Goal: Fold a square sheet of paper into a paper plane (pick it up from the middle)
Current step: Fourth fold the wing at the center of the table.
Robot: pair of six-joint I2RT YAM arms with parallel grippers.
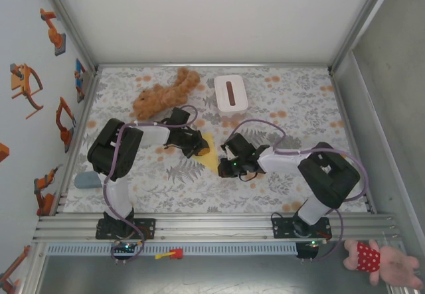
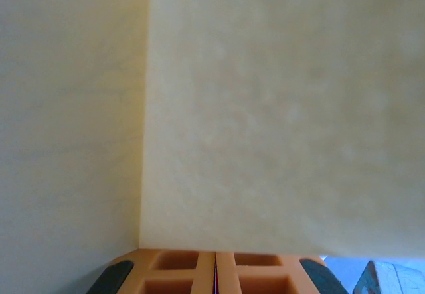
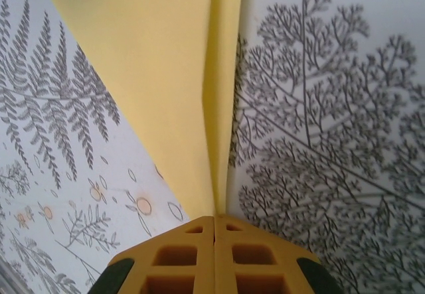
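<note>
We see the yellow paper (image 1: 211, 154) near the middle of the fern-printed counter (image 1: 299, 115), caught between both arms and partly folded, a crease running up from the right claw (image 3: 214, 220), whose jaws are pressed together on that folded edge. Our left claw (image 2: 216, 271) is likewise closed tight on the paper's edge, and the brown plush toy (image 1: 163, 96) and white box (image 1: 230, 92) lie further back, apart from it

Plush toy (image 1: 166, 93), box (image 1: 230, 92) obstruct far side; right mat (image 1: 312, 111) free.
</note>
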